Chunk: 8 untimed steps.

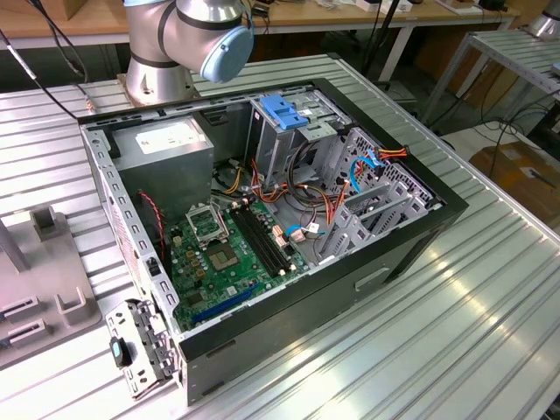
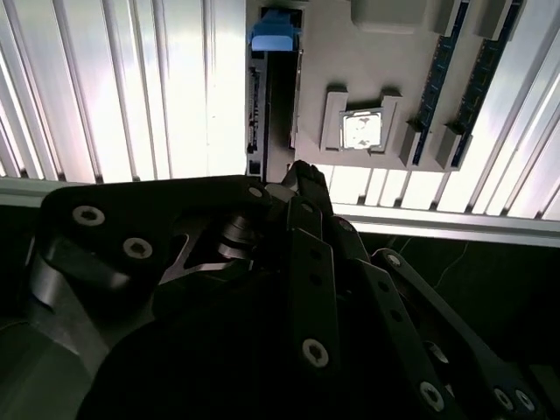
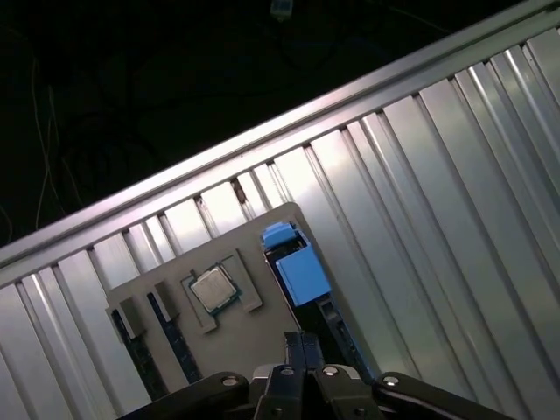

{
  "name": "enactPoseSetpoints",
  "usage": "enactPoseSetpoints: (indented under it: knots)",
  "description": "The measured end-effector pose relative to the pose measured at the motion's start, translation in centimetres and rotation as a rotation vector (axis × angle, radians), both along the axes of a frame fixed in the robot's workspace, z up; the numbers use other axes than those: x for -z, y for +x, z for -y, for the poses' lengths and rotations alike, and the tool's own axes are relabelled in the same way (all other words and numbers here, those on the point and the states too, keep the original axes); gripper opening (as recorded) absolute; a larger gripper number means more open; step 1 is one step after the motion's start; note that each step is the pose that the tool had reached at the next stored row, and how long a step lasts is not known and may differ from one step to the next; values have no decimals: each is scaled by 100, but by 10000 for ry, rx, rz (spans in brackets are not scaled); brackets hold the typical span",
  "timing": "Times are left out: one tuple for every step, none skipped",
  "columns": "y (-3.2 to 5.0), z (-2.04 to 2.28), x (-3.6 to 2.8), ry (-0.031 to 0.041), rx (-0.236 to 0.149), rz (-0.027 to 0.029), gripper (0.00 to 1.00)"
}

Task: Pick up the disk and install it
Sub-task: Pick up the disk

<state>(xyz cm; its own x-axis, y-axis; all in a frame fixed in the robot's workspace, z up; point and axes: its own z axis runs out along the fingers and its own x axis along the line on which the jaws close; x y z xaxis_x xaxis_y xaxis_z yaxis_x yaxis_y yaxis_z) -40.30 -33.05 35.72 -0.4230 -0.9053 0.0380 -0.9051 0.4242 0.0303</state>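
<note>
The disk point(image 3: 296, 265) stands on edge in a slot of a grey fixture plate point(image 3: 254, 328), its blue side rail uppermost and its dark thin body running toward me. In the second wrist view the disk point(image 2: 272, 33) shows its blue end at the plate's edge. My gripper point(image 3: 301, 348) hovers above the plate close to the disk's near end, its black fingertips pressed together with nothing between them. The second wrist view shows the gripper point(image 2: 304, 178) from behind, over the same plate.
A processor chip point(image 3: 213, 290) and memory sticks point(image 2: 440, 66) also sit on the plate. The open computer case point(image 1: 280, 219) lies on the ribbed aluminium table point(image 1: 455, 332), with a metal cage with a blue latch point(image 1: 284, 111), a power-supply box point(image 1: 166, 144) and a motherboard point(image 1: 227, 254) inside.
</note>
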Motion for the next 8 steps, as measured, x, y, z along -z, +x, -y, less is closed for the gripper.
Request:
enactPoseSetpoints:
  knots:
    - [0,0,0,0,-46,1,11]
    - [0,0,0,0,-105,1,11]
    - [0,0,0,0,-146,1,11]
    - [0,0,0,0,-183,1,11]
    - [0,0,0,0,-216,1,11]
    - [0,0,0,0,-266,1,11]
    - [0,0,0,0,-301,2,11]
    - [0,0,0,0,-366,1,11]
